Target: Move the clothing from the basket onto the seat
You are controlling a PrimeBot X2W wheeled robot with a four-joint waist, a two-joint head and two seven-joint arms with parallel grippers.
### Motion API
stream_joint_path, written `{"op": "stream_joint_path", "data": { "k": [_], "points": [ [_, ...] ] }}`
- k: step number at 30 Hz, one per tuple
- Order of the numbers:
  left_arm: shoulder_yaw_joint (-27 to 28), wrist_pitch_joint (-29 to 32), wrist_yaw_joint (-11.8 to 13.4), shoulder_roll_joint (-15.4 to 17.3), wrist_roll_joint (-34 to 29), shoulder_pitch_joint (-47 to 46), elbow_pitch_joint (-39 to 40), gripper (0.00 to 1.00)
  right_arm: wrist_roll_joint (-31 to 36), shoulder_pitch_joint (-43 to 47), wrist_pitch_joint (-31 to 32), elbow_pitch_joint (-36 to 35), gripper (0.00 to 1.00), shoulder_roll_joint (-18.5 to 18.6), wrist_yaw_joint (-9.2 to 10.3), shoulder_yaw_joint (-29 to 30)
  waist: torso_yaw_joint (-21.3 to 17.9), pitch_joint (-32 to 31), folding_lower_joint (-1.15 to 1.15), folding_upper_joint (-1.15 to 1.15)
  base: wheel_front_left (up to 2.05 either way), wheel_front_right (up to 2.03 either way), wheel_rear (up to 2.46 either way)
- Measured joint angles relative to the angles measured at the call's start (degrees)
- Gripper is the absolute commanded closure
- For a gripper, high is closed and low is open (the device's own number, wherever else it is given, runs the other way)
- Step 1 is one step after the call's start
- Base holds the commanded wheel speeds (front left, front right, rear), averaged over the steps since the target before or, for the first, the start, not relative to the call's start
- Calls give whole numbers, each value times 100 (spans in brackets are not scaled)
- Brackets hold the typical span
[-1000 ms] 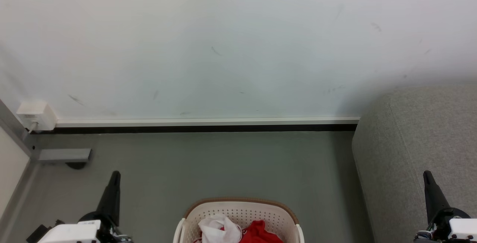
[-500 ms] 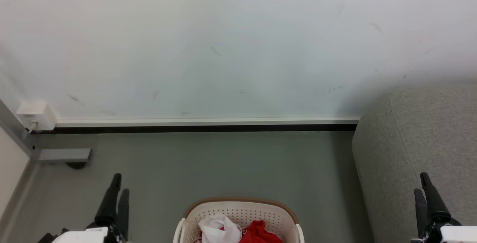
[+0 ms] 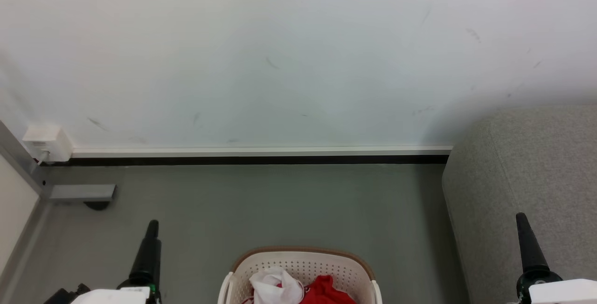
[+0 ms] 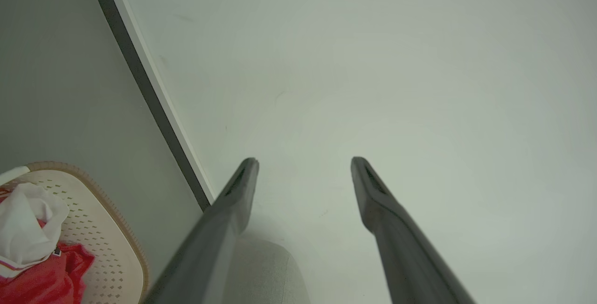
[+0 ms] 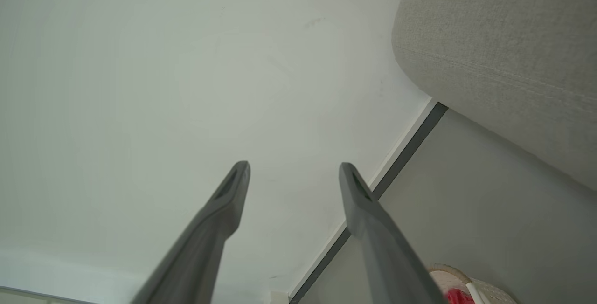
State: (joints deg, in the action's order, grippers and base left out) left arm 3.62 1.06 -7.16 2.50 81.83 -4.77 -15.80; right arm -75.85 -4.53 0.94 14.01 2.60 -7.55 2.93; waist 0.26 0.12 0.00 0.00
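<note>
Red clothing [image 3: 329, 293] in cream basket [image 3: 305, 261], grey seat [image 3: 536, 164] nearby

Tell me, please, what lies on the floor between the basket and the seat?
Nothing lies there. In the head view, only bare grey floor separates the basket from the seat on its right.

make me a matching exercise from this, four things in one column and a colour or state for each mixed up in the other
1 clothing
2 basket
3 seat
4 left gripper

a grey, on the robot's right
b cream, perforated, brown rim
c red and white, heaped inside the basket
d jaws open, holding nothing

Pairs: 1-c, 2-b, 3-a, 4-d
</note>
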Motion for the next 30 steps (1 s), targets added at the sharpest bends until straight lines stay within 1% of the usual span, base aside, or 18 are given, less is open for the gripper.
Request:
{"op": "stream_joint_path", "data": {
  "k": [7,19,30],
  "points": [
    [-49,-174,59,0,-716,24,63,0,1042,5,-156,-154,0,52,0,-164,19,6,0,0,0,0,0],
    [-179,-423,147,1,-2251,86,147,0,2726,113,-407,-314,0,113,0,-379,33,-1,0,0,0,0,0],
    [-270,-621,166,4,-3786,120,348,0,3864,124,-613,-294,0,110,0,-417,48,-6,0,0,0,0,0]
  ]
}}
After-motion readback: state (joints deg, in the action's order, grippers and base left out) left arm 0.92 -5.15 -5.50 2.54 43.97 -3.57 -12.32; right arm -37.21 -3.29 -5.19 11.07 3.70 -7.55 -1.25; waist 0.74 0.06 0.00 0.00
